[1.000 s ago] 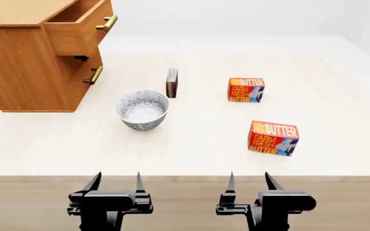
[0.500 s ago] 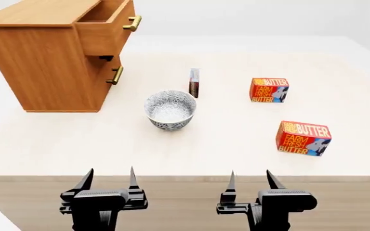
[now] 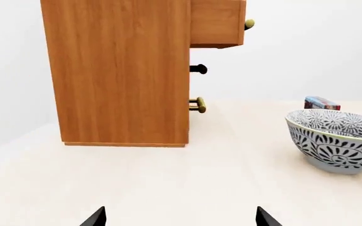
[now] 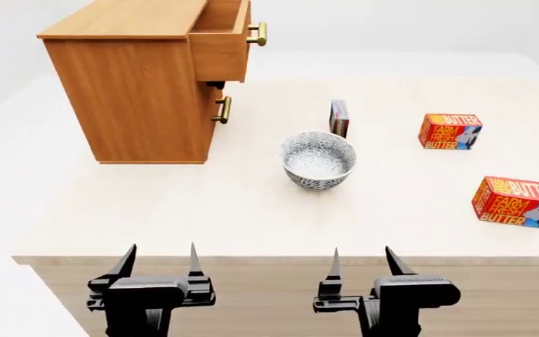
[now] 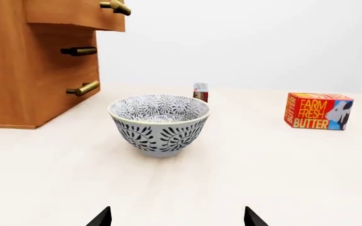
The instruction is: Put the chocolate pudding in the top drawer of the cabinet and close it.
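The chocolate pudding (image 4: 340,117) is a thin box standing on edge behind the patterned bowl (image 4: 317,160); it also shows in the right wrist view (image 5: 201,92) and the left wrist view (image 3: 322,103). The wooden cabinet (image 4: 134,91) stands at the far left with its top drawer (image 4: 224,41) pulled open, brass handle (image 4: 257,34) facing right. My left gripper (image 4: 160,259) and right gripper (image 4: 363,259) are both open and empty, hovering before the table's front edge, far from the pudding.
Two orange-red butter boxes lie right of the bowl, one further back (image 4: 449,131) and one nearer (image 4: 516,201). The lower drawer's brass handle (image 4: 222,110) sticks out from the cabinet front. The table's front edge (image 4: 250,260) runs just beyond my fingertips.
My body has moved left along the table: cabinet, bowl, pudding and butter boxes all shifted right in the picture. Both grippers stay open and have moved left with my body.
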Tool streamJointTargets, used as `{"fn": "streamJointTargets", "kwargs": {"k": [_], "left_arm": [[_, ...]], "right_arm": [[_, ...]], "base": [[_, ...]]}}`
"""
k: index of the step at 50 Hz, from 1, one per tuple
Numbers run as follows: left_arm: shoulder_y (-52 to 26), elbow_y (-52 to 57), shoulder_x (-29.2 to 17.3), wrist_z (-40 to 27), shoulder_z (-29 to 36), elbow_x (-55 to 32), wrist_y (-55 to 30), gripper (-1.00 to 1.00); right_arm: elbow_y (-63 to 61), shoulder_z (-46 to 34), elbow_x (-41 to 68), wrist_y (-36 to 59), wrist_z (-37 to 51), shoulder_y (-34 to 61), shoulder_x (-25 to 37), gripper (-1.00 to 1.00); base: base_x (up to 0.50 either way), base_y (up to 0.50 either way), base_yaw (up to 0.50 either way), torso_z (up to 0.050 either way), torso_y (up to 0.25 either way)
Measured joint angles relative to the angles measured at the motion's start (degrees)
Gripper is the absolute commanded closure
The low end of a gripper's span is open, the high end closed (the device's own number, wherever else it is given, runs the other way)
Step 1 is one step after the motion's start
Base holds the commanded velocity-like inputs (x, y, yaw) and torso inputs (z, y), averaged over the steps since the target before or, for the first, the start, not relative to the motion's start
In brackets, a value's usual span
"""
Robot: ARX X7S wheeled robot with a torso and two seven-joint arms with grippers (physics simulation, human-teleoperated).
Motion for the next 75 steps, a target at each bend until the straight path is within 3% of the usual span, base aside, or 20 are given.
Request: {"fn": "streamJointTargets", "kwargs": {"k": [17, 58, 66, 75], "left_arm": [[0.6, -0.6, -1.0, 0.5, 1.8, -1.3, 4.4, -1.00], [2.1, 0.6, -3.9, 2.3, 4.6, -3.9, 10.2, -1.00], [2.0, 2.6, -4.9, 1.3, 4.4, -3.4, 8.9, -1.00], [1.2, 7.8, -6.0, -0.2, 3.8, -5.3, 1.7, -1.00]], "right_arm": [[-0.4, -1.1, 1.8, 0.5, 0.6, 0.2, 1.1, -1.00], [-4.4, -3.7, 4.0, 3.1, 1.5, -0.3, 3.8, -1.00], [-5.6, -3.8, 4.3, 3.6, 1.8, -0.4, 4.4, -1.00], [-7.8, -4.2, 4.5, 5.4, 2.1, -0.2, 5.2, -1.00]], "base": [[0.00, 0.00, 0.00, 0.002, 0.000], [0.00, 0.00, 0.00, 0.050, 0.000], [0.00, 0.00, 0.00, 0.035, 0.000], [0.00, 0.00, 0.00, 0.000, 0.000]]}}
